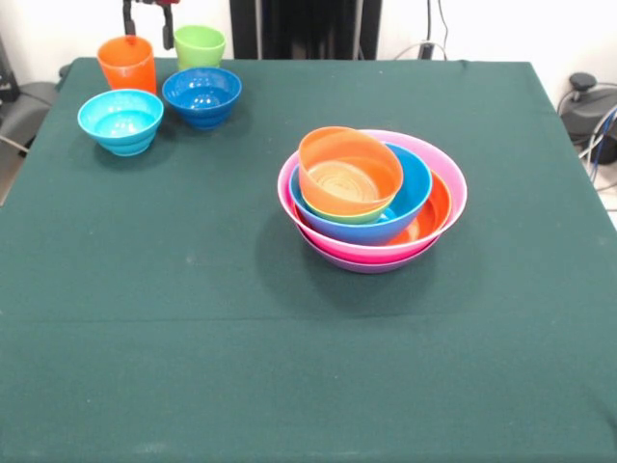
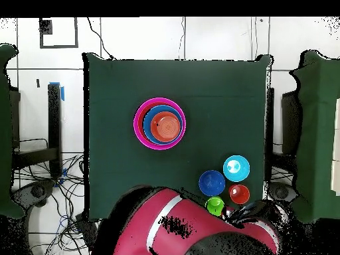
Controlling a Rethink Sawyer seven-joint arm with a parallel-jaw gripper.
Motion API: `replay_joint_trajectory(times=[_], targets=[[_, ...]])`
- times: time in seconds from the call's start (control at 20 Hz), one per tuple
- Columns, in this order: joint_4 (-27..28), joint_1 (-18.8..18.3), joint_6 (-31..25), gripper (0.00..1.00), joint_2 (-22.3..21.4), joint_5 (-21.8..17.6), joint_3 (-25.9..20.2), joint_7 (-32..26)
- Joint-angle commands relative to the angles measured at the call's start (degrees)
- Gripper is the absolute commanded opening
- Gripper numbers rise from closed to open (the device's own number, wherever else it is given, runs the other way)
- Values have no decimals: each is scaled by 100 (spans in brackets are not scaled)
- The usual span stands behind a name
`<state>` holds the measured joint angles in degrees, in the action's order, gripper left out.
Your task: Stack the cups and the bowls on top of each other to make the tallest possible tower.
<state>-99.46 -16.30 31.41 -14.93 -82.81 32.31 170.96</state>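
Front view only: end effector (image 1: pixel 147 12) tips at far-left edge above orange cup (image 1: pixel 127 64); apart or together, cannot tell. Tower (image 1: pixel 372 197) sits mid-counter (image 1: pixel 193 318), small orange bowl (image 1: pixel 349 171) tilted on top. Overhead adds red arm (image 2: pixel 179 229) covering the counter's robot side. No readable writing.

Nested glossy plastic bowls (image 2: pixel 159 124) sit mid-table; beside the red robot arm (image 2: pixel 166 229) cluster two blue bowls and two cups.

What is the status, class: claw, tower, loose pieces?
Claw above orange cup, grip unclear. Tower of nested bowls stands mid-table. Green cup, light blue bowl, dark blue bowl loose. Nothing blocking.
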Motion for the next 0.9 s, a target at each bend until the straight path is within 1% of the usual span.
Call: replay_joint_trajectory(times=[0.05,0.15,0.35,0.55,0.65,0.8,0.9], targets=[[568,133,-727,100,249,278,-828,337],[673,137,-738,100,288,250,-868,360],[985,213,-720,100,440,-28,-945,667],[1111,253,-666,100,510,-170,-960,817],[1106,246,-682,100,500,-128,-947,755],[1173,302,-674,100,545,-223,-935,891],[1160,290,-696,100,531,-174,-944,809]])
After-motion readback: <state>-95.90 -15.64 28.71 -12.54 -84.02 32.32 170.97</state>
